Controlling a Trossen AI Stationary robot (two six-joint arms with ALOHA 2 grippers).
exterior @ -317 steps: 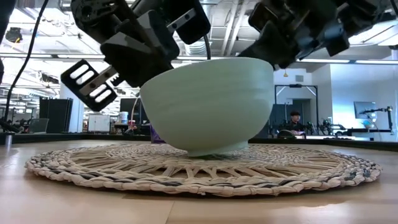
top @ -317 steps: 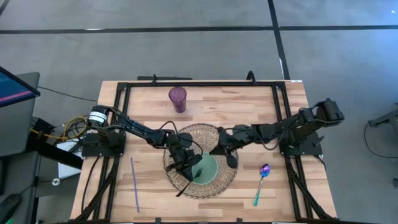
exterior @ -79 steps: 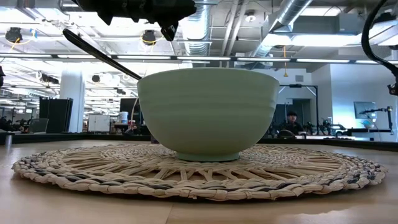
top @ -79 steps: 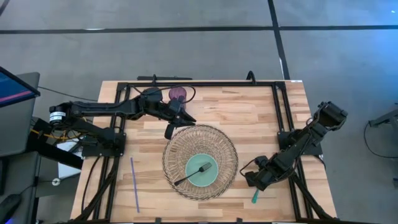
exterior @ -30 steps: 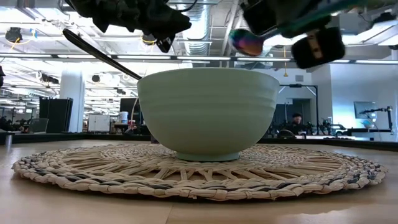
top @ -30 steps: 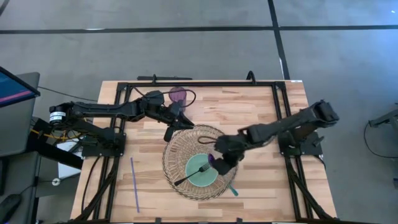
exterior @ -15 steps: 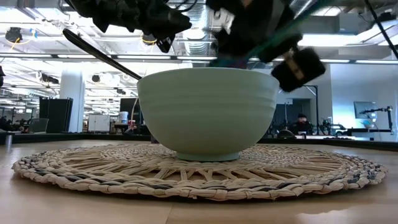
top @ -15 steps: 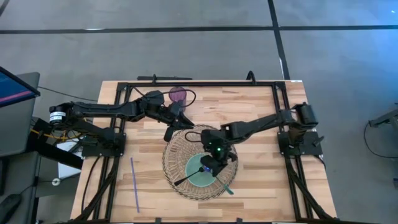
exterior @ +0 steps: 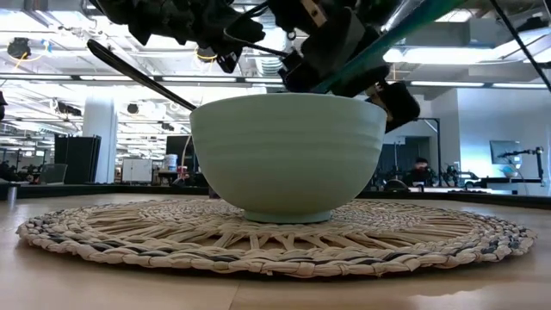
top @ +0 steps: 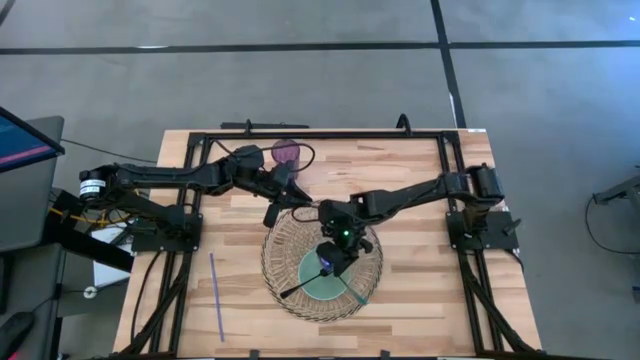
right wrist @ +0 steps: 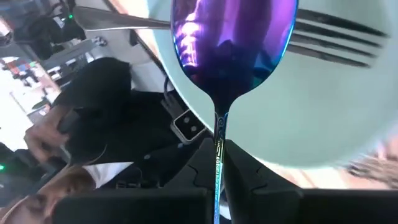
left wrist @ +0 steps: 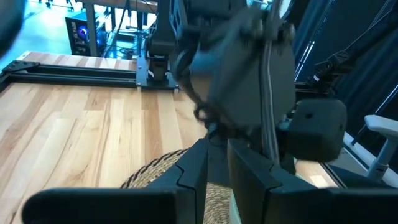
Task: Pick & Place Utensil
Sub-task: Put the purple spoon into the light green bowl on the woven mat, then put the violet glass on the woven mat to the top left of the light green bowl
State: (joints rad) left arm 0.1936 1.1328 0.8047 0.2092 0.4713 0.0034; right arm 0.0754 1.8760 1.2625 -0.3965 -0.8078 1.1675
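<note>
The right gripper (top: 331,258) is clamped on the stem of an iridescent purple-blue metal spoon (right wrist: 231,48), its two fingers pinching the handle just behind the bowl of the spoon, so the head points down into the pale green ceramic bowl (exterior: 287,151) while the teal end of the handle slants out past the bowl's rim toward the table's near edge. That steep tilt looks chosen so the spoon can be let go to lean against the rim. A black fork (top: 305,281) already lies in the bowl this way, tines inside, handle over the rim toward the near-left corner. The bowl sits at the middle of a round woven straw placemat (top: 281,262), itself central on the wooden table (top: 410,180). The left gripper (top: 284,200) waits at the mat's far-left edge, just beside a purple tumbler (top: 286,151); its fingers are slightly apart. A thin purple straw (top: 215,296) lies near the table's left edge.
</note>
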